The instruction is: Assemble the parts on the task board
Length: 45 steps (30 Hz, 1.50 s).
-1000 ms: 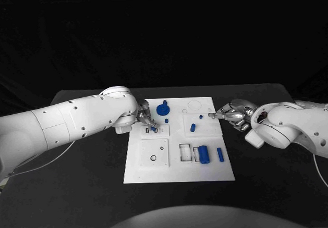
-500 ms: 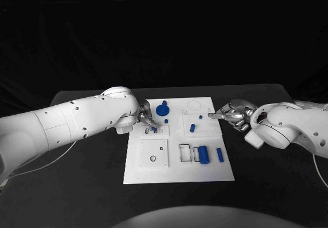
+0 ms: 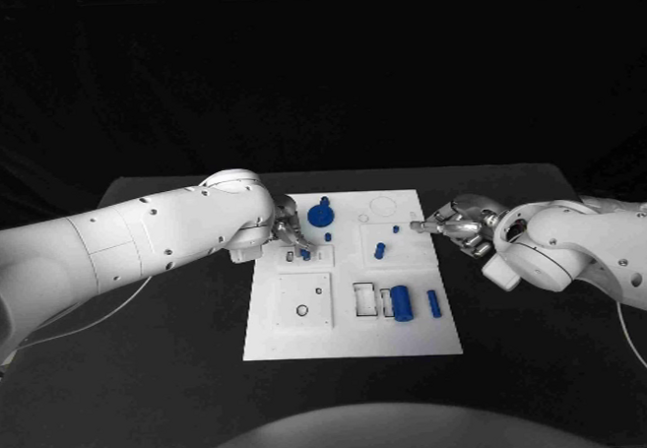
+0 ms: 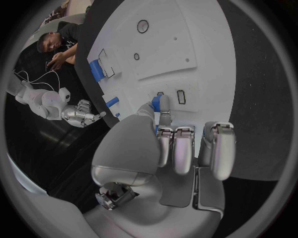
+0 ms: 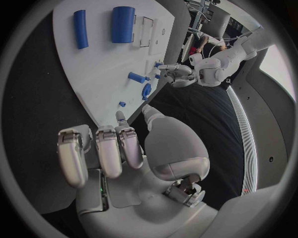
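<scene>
Small blue part [image 4: 157, 103] pinched at the fingertips of the left hand [image 3: 289, 238], right over the upper left panel of the task board [image 3: 352, 341], beside a small rectangular slot [image 4: 181, 96] there. Thumb and one finger clamped on that part, other fingers curled in alongside.

Just beyond that hand, toward the far edge of the board, a large round blue part [image 3: 320, 216] lying flat. Slightly nearer, a tiny blue peg [image 3: 329, 238] close to the fingertips. On the upper right panel, a short blue piece [image 3: 380, 251] lying tilted and a tiny blue stud [image 3: 397, 229] above it. Lower right on the board, a thick blue cylinder [image 3: 402, 303] beside a white rectangular frame [image 3: 365, 299], and a slim blue bar [image 3: 435, 304] just to its other side, both lying flat. Lower left panel marked with a small ring [image 3: 303, 310] and a dot.

Right hand [image 3: 455, 225] poised at the board's right edge, level with the upper right panel, well apart from the pinched part. Fingers drawn together, nothing visible between them; fingertips near the board's rim, not touching it.

Black table [image 3: 158, 368] beneath all of it.
</scene>
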Each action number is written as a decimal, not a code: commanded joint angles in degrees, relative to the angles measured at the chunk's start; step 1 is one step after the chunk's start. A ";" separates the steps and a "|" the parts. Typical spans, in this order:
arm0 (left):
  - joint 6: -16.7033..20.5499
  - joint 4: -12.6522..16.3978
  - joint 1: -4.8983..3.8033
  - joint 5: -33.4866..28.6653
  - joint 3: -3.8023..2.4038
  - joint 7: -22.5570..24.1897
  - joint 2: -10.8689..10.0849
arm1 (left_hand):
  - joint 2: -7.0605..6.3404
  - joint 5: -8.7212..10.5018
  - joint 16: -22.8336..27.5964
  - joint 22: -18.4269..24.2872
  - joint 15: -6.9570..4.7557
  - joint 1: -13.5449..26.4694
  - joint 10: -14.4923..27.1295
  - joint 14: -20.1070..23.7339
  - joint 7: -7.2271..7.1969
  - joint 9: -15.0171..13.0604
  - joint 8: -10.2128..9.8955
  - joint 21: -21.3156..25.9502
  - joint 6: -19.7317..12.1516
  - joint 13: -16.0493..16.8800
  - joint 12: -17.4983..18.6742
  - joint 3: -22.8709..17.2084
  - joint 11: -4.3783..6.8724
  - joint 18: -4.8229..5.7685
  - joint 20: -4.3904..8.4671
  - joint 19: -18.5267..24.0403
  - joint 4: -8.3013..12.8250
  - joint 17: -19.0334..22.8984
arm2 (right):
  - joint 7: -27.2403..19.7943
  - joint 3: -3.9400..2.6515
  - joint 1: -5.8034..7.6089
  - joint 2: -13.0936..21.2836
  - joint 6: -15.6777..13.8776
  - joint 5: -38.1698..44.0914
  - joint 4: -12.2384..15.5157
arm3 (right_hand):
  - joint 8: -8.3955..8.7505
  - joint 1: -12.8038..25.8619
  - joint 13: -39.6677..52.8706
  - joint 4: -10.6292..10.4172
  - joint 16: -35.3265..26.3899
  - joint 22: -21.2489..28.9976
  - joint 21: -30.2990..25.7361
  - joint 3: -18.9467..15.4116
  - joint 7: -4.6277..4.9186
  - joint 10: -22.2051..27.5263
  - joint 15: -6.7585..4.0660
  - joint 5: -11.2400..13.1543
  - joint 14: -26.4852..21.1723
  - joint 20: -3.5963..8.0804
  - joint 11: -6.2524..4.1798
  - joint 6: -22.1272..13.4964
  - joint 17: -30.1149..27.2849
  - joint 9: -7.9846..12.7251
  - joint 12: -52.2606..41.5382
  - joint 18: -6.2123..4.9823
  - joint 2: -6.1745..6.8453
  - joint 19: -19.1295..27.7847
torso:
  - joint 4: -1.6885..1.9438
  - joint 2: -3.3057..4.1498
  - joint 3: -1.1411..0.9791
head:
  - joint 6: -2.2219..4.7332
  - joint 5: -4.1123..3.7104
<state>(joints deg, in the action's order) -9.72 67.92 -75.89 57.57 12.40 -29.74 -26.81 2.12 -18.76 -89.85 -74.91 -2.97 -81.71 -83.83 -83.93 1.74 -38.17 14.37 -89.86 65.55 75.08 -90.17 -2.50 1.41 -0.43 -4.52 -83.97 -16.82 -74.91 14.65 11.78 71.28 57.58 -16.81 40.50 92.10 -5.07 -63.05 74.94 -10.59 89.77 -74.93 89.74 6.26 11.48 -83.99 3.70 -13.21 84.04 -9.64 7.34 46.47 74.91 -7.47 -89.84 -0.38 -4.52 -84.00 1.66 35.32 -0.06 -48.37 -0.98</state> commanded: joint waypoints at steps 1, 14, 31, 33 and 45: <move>-1.22 -0.02 0.01 -0.17 -0.01 0.37 0.17 | 0.55 -0.18 -0.15 -15.09 -0.07 -1.28 -6.17 -6.07 -0.77 -0.05 0.21 -0.14 0.97 14.92 0.17 -0.79 0.69 0.43 -0.16 -6.03 0.39 -15.09 | -0.05 0.01 -0.04 0.03 0.49 0.18 0.05 | -0.40 -0.05 15.06 -0.28 0.23 -15.07 0.26 -0.19 0.20 -6.01 0.41 -0.38 5.96 -0.42 0.28 -0.20 15.09 -0.06 -0.16 0.38 -0.53 -6.00 | -0.01 -0.04 0.04 | -0.09 -0.04; -1.32 -0.34 0.35 -0.08 0.00 0.65 0.49 | 0.64 -0.02 -0.15 -15.09 -0.09 -1.37 -6.17 -6.07 -0.72 -0.12 0.09 -0.14 0.88 14.92 0.17 -1.09 0.64 0.43 -0.21 -6.03 0.37 -15.09 | -0.13 0.01 -0.09 -0.34 0.57 0.18 -0.13 | -0.40 -0.05 15.06 -0.28 0.23 -15.07 0.26 -0.19 0.20 -6.01 0.41 -0.38 5.96 -0.42 0.28 -0.20 15.09 -0.06 -0.16 0.38 -0.53 -6.00 | -0.04 -0.08 -0.05 | 0.22 -0.02; -0.81 -0.50 0.73 0.89 0.01 0.69 0.56 | 0.63 0.10 -0.15 -15.09 -0.12 -1.79 -6.17 -6.07 -0.65 -0.26 -0.10 -0.14 0.74 14.92 0.17 -1.70 0.58 0.43 -0.33 -6.03 0.51 -15.09 | -0.06 0.02 -0.28 -0.29 0.71 0.21 -0.18 | -0.46 -0.02 15.06 -0.37 0.23 -15.07 0.26 -0.30 0.28 -6.01 0.49 -0.42 5.96 -0.50 0.36 -0.26 15.09 -0.09 -0.16 0.38 -0.58 -6.00 | 0.04 0.04 0.00 | 0.58 -0.25; -0.47 -0.44 0.73 1.02 0.01 0.77 0.49 | 0.63 0.10 -0.15 -15.09 -0.12 -1.79 -6.17 -6.07 -0.65 -0.26 -0.10 -0.14 0.74 14.92 0.17 -1.70 0.58 0.43 -0.33 -6.03 0.51 -15.09 | -0.05 0.02 -0.29 -0.30 0.71 0.22 -0.19 | -0.46 -0.02 15.06 -0.37 0.23 -15.07 0.26 -0.30 0.28 -6.01 0.49 -0.42 5.96 -0.50 0.36 -0.26 15.09 -0.09 -0.16 0.38 -0.58 -6.00 | 0.04 0.05 0.02 | 0.48 -0.29; -0.16 -0.16 0.73 1.25 0.01 1.04 0.25 | 0.51 0.12 -0.15 -15.09 -0.16 -2.09 -6.17 -6.07 -0.63 -0.38 -0.16 -0.14 0.73 14.92 0.17 -2.07 0.54 0.43 -0.42 -6.03 0.60 -15.09 | -0.02 0.02 -0.30 -0.27 0.63 0.22 -0.23 | -0.46 -0.02 15.06 -0.37 0.23 -15.07 0.26 -0.30 0.28 -6.01 0.49 -0.42 5.96 -0.50 0.36 -0.26 15.09 -0.09 -0.16 0.38 -0.58 -6.00 | 0.03 0.05 0.01 | 0.27 -0.34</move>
<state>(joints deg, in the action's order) -9.71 67.57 -75.36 58.33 12.30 -29.16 -26.63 1.73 -18.46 -89.85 -74.91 -2.97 -82.11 -83.92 -83.93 1.84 -38.47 13.93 -89.86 65.65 75.10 -90.21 -3.05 1.32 -0.43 -4.52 -83.97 -17.36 -74.90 14.67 11.79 71.03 57.32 -16.80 40.50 91.87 -5.31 -63.05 74.91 -10.84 89.77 -74.91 89.74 6.02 11.48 -83.99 3.69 -13.43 84.03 -9.64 7.34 46.47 74.95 -7.50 -89.84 -0.38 -4.52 -84.00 1.70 35.36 -0.03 -48.07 -1.29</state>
